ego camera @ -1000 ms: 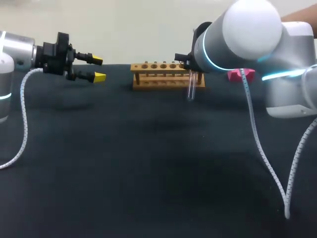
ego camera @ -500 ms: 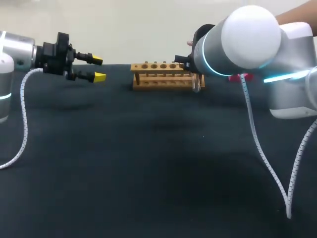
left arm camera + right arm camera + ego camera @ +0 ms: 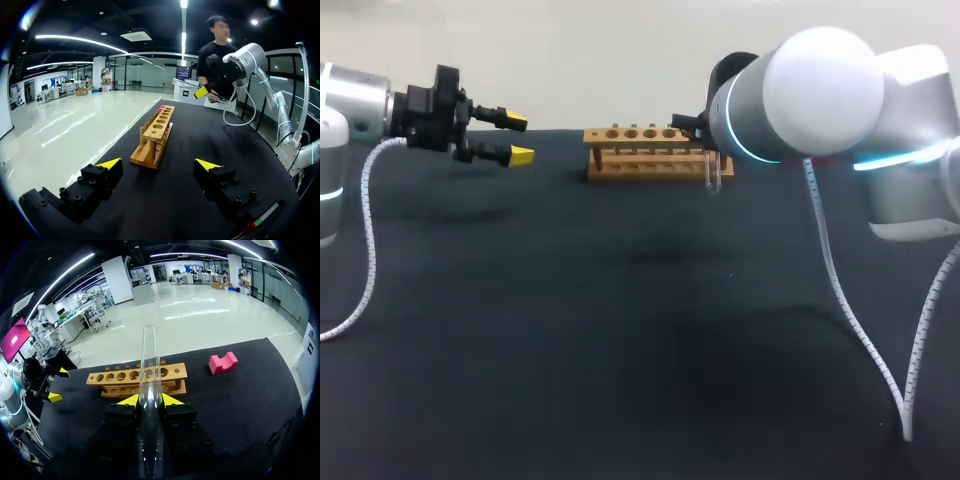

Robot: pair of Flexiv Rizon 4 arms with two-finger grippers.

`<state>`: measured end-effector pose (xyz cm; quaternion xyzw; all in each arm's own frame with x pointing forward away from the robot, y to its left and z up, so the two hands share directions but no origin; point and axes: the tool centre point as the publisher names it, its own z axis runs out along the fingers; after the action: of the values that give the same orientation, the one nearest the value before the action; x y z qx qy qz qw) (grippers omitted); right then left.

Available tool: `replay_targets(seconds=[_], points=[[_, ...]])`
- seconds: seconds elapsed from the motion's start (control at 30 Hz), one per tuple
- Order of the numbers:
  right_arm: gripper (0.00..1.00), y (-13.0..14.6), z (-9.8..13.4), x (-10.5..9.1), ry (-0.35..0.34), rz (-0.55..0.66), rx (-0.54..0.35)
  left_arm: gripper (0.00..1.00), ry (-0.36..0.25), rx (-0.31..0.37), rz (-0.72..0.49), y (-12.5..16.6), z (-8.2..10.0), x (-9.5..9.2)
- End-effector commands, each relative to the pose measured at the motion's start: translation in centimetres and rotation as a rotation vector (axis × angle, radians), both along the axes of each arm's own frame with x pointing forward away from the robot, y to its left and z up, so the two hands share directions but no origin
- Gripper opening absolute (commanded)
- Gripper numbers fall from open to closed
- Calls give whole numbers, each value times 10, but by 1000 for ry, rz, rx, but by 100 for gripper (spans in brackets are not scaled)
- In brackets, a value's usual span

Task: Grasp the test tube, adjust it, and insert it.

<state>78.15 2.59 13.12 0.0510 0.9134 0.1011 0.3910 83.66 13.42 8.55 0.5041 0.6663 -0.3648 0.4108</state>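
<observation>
Toward the upper middle of the head view, the wooden rack (image 3: pixel 645 152) stands at the far edge of the dark tabletop (image 3: pixel 620 330), its row of holes facing up. At the rack's right end the test tube (image 3: pixel 711 175) hangs upright, its rounded lower end in front of the rack's right end and well above the tabletop; whether it sits in a hole cannot be told from this view. The right arm (image 3: pixel 820 90) comes in from the upper right of the frame and hides most of the right end effector (image 3: pixel 705 135).

From the right wrist view, the right end effector (image 3: pixel 149 400) is closed on the test tube (image 3: pixel 150 390): both yellow tips press the glass from either side. The tube runs lengthwise along the fingers and reaches out well past them, its open mouth lined up over the rack (image 3: pixel 125 377) ahead. A pink block (image 3: pixel 223 362) lies on the tabletop beside the rack's end, apart from it.

At the upper left of the head view, the left end effector (image 3: pixel 517 138) hovers above the tabletop, well apart from the rack, pointing toward it. Its fingers are spread wide with nothing between them, as the left wrist view confirms: the left end effector (image 3: pixel 158 164) gapes, with the rack (image 3: pixel 156 135) ahead of it.
</observation>
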Motion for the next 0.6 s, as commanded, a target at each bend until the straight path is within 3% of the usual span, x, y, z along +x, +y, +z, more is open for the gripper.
replay_targets(seconds=[0.03, 0.33, 0.6], points=[[0, -1, -2, -2, -32, -5, 4, 100, -6, -1, 5, 0, -1, -2], [0, 10, -15, 3, -31, 53, -23, 100, -6, -1, 5, 0, -1, -2], [0, 25, -34, 11, -44, 94, -97, 100, -6, -1, 5, 0, -1, -2]])
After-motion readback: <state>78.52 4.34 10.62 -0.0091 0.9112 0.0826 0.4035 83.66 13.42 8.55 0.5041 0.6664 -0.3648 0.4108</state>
